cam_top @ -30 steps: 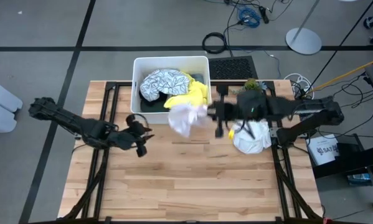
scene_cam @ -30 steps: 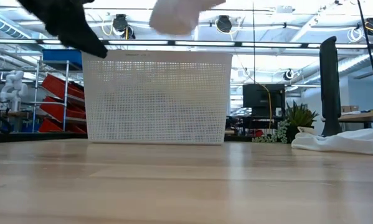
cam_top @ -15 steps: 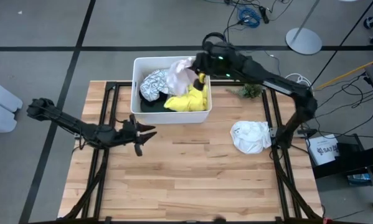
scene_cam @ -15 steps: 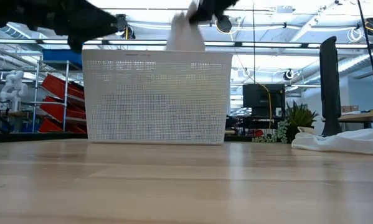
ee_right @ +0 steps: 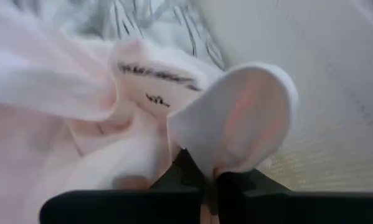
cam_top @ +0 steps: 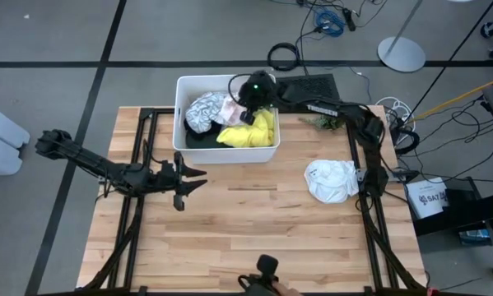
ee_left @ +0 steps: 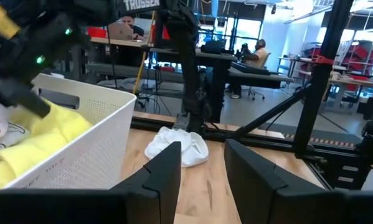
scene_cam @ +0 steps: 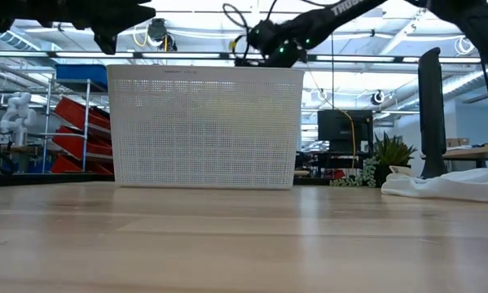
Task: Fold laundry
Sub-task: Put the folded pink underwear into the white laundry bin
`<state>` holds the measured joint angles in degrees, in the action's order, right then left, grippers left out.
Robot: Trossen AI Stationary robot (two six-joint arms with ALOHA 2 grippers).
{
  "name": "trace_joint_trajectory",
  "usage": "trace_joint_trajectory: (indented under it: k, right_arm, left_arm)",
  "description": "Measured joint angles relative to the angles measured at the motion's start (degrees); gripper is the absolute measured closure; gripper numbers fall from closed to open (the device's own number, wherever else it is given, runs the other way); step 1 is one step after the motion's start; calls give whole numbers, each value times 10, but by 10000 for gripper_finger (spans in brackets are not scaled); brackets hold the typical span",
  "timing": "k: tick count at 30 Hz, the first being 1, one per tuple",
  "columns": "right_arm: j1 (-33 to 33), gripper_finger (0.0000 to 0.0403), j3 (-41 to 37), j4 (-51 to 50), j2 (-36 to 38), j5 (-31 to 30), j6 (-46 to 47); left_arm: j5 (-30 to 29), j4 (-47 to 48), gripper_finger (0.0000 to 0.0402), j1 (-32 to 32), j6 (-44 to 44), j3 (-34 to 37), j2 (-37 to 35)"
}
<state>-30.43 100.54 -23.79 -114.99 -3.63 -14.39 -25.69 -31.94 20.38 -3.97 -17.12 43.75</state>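
**The right arm reaches into the bin with a pale cloth in its pinch**

The big wooden slat table [cam_top: 254, 222] holds everything so both arms can reach. At its far edge sits the white plastic bin with tiny holes in its walls [cam_top: 181, 111]. It keeps the unfolded clothes in one heap. Inside lie a white cloth with grey leaf marks [cam_top: 203, 109] on the left, a bright yellow cloth [cam_top: 254, 131] on the right, and a dark cloth [cam_top: 198, 137] under them, on the near side.

On the right side of the table lies a crumpled white cloth [cam_top: 332, 181], well apart from the bin. It looks parked there so it stays out of the heap.

The right arm stretches across the far side, and the right gripper [cam_top: 244, 105] is down in the bin. Its fingers are pressed tight together on a fold of soft pale pink-white cloth [ee_right: 192, 130]. The tight pinch is likely so the floppy cloth cannot slip away.

The left gripper [cam_top: 190, 177] hangs over the bare table, just near the bin. Its fingers [ee_left: 158, 177] stand partly apart with nothing between them. It seems to be waiting, ready to catch a corner.
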Motion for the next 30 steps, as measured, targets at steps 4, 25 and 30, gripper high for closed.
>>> trace_joint_trajectory:
  k: [4,25,30]
  right_arm:
    - [1,398,0,-5,-25,-33,-15]
    - [34,277,106,-134,-27,-85,-39]
    - [50,230,209,-242,-26,-84,-47]
  left_arm:
    - [9,0,270,0,-2,0,0]
    - [15,-1,270,0,-3,0,0]
    - [15,-1,270,0,-3,0,0]
